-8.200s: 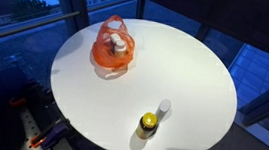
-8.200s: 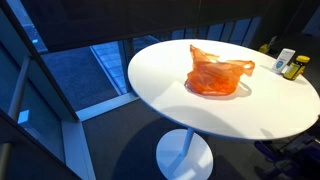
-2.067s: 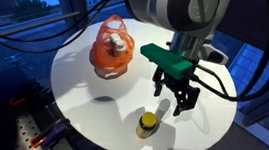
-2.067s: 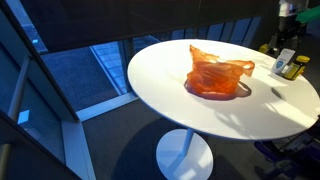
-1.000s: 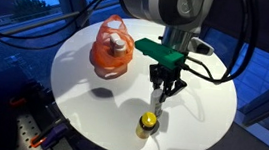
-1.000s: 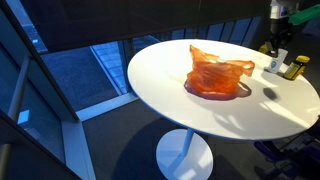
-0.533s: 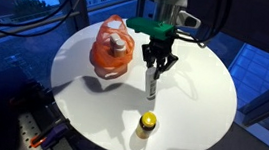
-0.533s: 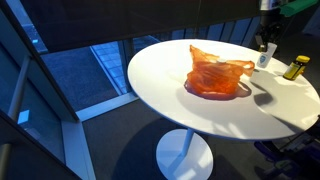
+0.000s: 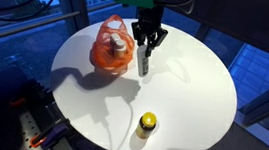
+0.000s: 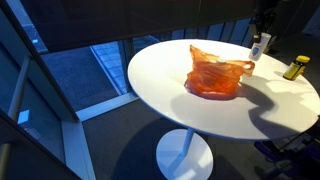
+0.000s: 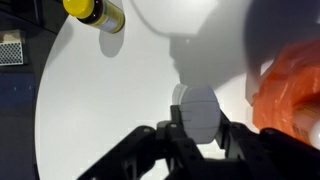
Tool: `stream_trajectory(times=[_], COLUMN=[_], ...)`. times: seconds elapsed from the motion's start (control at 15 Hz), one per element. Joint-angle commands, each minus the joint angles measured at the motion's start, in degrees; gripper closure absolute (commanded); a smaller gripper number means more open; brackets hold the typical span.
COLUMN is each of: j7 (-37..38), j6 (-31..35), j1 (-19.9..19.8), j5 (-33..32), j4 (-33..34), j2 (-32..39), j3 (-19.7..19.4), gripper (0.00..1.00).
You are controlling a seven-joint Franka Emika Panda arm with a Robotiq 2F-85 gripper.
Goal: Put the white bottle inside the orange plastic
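Now the claw (image 9: 145, 46) is pinching the white bottle (image 9: 144, 62) near its top, fingers pressed against its two sides; the bottle hangs upright below the claw and appears lifted clear of the round white tabletop (image 9: 194, 86); it sits just beside the orange plastic bag (image 9: 110, 45), not inside it. In an exterior view the bottle (image 10: 257, 48) is held over the far part of the tabletop (image 10: 170, 95), apart from the crumpled bag (image 10: 215, 72). From the wrist view, the bottle (image 11: 197, 108) shows between the dark fingers (image 11: 228, 140), with the bag (image 11: 295, 90) close at one side; a yellow-capped jar (image 9: 147, 124) stands well apart near the tabletop's edge.
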Motion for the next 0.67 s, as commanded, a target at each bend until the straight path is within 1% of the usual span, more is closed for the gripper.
stream_trajectory(times=[0.0, 0.27, 0.33, 0.4, 0.6], j7=[-0.47, -1.81, -0.20, -0.23, -0.24], j6=[-1.88, -3.88, -2.32, -2.53, -2.54], j1=[0.49, 0.67, 0.80, 0.86, 0.89], j5=[2.09, 4.06, 2.50, 2.64, 2.65], j4=[-2.77, -3.83, -2.35, -2.50, -2.47], j2=[-4.72, -6.93, -4.26, -4.55, -4.07], j3=[1.61, 3.04, 2.72, 2.87, 2.86], gripper=[0.90, 0.90, 0.90, 0.66, 0.66])
